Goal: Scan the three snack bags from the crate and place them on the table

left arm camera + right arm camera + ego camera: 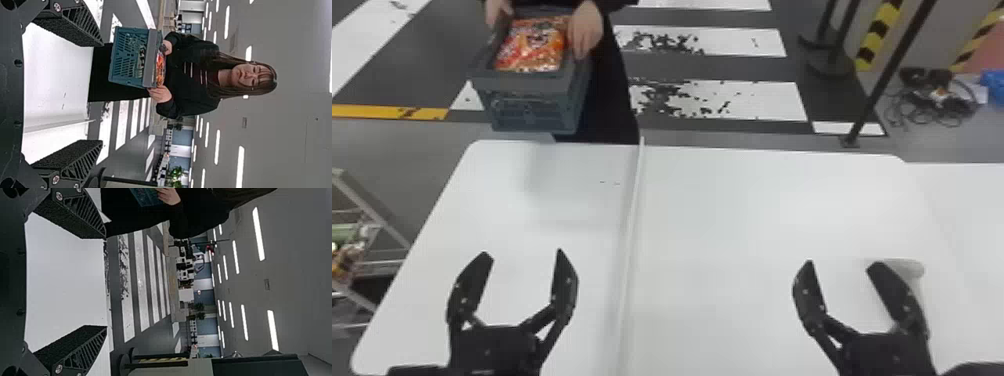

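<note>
In the head view, the left gripper (524, 260) is at the lower left and the right gripper (839, 270) at the lower right, both with fingers spread; at the upper left, a person's hands (585, 31) hold the crate (534, 107), and an orange snack bag (537, 42) lies in it

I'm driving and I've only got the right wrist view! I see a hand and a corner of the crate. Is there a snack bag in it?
Observer: Yes, an orange-and-red snack bag lies on top in the crate. I can't tell if more are under it.

Operator: Yum! Is the other robot arm holding anything?

Observer: No, the left gripper has its jaws open with nothing between them.
</note>
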{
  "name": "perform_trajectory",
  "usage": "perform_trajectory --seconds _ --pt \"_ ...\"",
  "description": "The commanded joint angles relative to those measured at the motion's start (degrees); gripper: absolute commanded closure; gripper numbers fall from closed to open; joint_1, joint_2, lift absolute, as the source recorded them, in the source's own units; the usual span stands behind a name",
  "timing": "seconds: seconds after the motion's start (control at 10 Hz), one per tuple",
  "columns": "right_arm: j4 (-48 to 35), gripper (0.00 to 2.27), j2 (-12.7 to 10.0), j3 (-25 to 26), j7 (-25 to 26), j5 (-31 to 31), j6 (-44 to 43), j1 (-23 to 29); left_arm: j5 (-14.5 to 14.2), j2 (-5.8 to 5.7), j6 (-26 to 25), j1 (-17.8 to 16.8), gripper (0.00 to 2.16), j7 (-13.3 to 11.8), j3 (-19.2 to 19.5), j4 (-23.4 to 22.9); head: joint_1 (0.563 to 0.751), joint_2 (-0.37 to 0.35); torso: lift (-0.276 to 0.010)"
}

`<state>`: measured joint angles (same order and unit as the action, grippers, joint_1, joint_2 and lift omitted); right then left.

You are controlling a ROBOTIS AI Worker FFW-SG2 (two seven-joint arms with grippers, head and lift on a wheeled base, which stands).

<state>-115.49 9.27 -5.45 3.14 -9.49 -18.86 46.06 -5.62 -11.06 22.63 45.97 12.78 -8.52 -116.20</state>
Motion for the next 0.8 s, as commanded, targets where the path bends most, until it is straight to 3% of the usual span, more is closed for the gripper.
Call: perform_trajectory --seconds 0.0,0.7 --pt "-0.08 0.11 0.05 0.0 0.03 0.0 -0.51 0.17 -0.1 0.07 0.09 0.0 0.12 -0.03 -0.1 0.1 0.695 0.008 -0.037" --pt "-0.17 0.11 0.05 0.0 0.03 0.0 -1.92 0.78 -0.53 -0.02 0.44 0.27 0.13 -0.03 -0.19 0.18 0.695 0.005 -0.037"
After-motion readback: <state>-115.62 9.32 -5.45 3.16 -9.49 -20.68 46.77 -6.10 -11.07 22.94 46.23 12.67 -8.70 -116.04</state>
